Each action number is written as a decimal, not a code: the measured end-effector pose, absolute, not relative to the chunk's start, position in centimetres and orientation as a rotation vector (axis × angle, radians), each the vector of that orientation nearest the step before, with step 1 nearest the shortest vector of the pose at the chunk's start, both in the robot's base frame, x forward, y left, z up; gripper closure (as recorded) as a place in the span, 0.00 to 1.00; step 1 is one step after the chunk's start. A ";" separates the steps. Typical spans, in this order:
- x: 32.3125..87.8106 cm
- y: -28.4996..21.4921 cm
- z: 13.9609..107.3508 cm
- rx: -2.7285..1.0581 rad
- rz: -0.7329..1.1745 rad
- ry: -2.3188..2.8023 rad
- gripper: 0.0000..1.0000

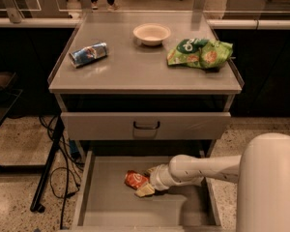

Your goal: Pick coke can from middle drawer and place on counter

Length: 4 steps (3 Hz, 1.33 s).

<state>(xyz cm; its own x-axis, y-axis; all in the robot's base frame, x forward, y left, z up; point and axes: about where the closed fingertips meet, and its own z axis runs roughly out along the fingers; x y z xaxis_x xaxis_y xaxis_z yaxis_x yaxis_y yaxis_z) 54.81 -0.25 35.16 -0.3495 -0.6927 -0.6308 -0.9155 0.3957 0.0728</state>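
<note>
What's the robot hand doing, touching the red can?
Cannot tell. Camera view: the gripper overlaps the coke can in the middle drawer; neither contact nor gap shows plainly.

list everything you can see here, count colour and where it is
counter: one, matte grey, top of the cabinet
blue-and-silver can: one, lying on its side, left on the counter
bowl: one, cream, upright at the back middle of the counter
chip bag: one, green, right on the counter
drawer front: one, grey with a dark loop handle, shut, under the counter
middle drawer: one, grey, pulled open below
coke can: one, red-orange, lying on the drawer floor
cables: several, black, on the floor to the left
arm: one, white, reaching into the drawer from the right
end effector: one, cream, at the coke can
</note>
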 end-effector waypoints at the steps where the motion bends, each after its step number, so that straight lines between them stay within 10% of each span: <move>1: 54.8 -0.3 35.2 -1.372 0.576 2.147 0.61; 3: 54.8 -0.2 35.2 -1.372 0.577 2.147 1.00; 4: 53.7 -0.5 36.4 -1.376 0.584 2.129 1.00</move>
